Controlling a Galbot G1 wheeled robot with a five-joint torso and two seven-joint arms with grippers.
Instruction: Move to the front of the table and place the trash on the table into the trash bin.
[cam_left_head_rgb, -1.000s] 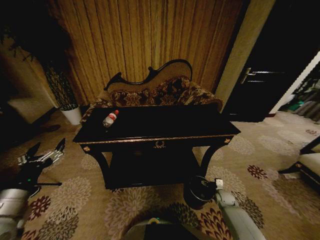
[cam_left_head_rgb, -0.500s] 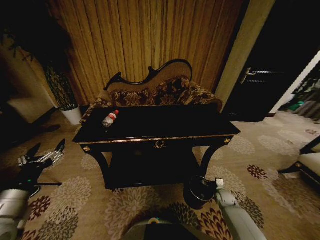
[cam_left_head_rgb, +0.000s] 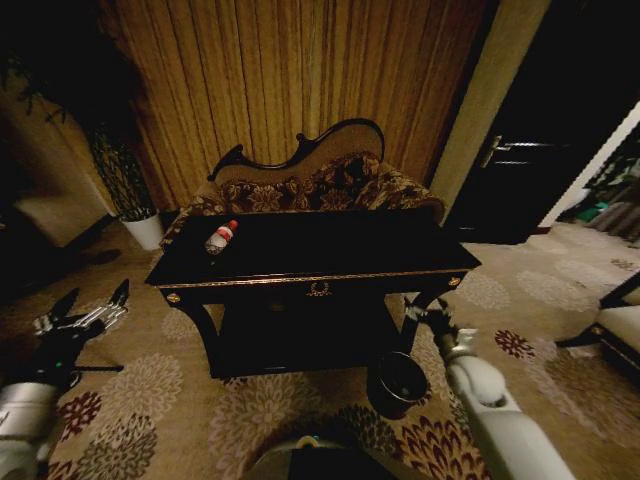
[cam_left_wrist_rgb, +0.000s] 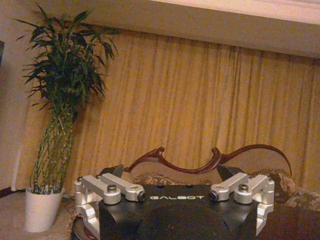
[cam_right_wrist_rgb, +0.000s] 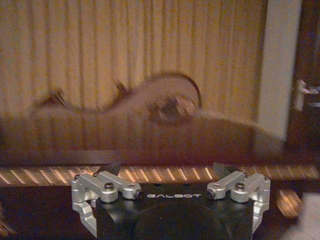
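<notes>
Facing the long front edge of the table (cam_left_head_rgb: 312, 285), close enough for either arm to reach over it, which fits a robot parked to start clearing. Holds the left hand (cam_left_head_rgb: 92, 308) raised and out past the table's left end, over the carpet (cam_left_head_rgb: 250, 410), fingers spread wide apart and empty (probably just waiting its turn). Lifts the right hand (cam_left_head_rgb: 428, 318) up beside the front right leg of the table, above the trash bin (cam_left_head_rgb: 397, 382); seen from the right wrist, fingertips apart with nothing between them, pointing across the gold-trimmed front edge toward the sofa (cam_left_head_rgb: 310, 185) behind.

Leaves the trash on view, a clear bottle (cam_left_head_rgb: 220, 237) with red cap and label, lying on its side near the back left corner of the table, well apart from both hands. Cannot make out any other scraps on the dark glossy top. Cannot read the label's print either.

Keeps the trash bin on the floor just in front of the table's right front leg, mouth open upward, handy for a drop from above. Reads "GALBOT" in pale letters on the black body of each hand in both wrist views. Shows a potted plant (cam_left_wrist_rgb: 54, 125) in a white pot off beyond the left end.
</notes>
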